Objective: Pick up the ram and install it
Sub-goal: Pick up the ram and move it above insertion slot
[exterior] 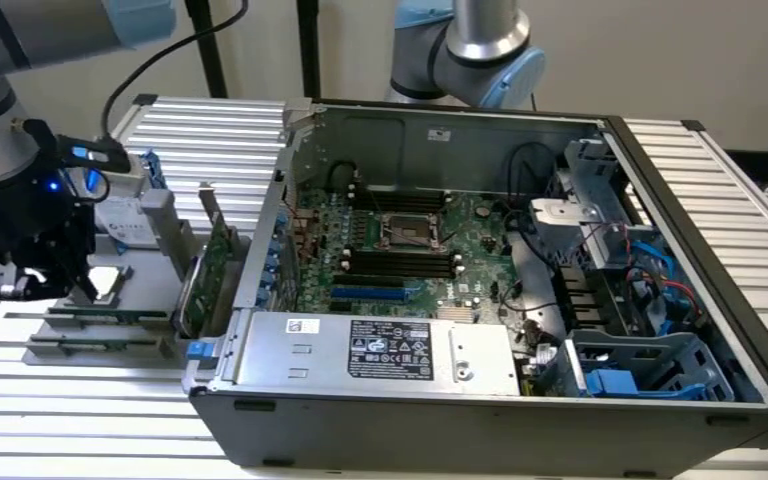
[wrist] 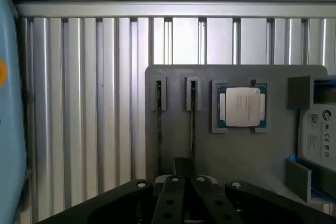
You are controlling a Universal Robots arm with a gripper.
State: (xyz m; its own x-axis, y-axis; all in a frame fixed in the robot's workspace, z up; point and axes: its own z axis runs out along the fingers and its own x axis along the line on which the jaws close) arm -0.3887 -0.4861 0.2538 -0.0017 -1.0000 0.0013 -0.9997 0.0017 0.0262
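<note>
Claw (exterior: 48, 288) hangs low over the grey holder (exterior: 37, 352) on the slatted worktop (exterior: 224, 140), to the exterior view's left of the open computer case (exterior: 491, 400). It is clenched. The ram (wrist: 192, 124) stands on edge in a holder slot, close to the claw tip in the wrist view. A second stick (wrist: 159, 124) stands in the neighbouring slot, and the square processor (wrist: 242, 107) sits on the ram's other side.
</note>
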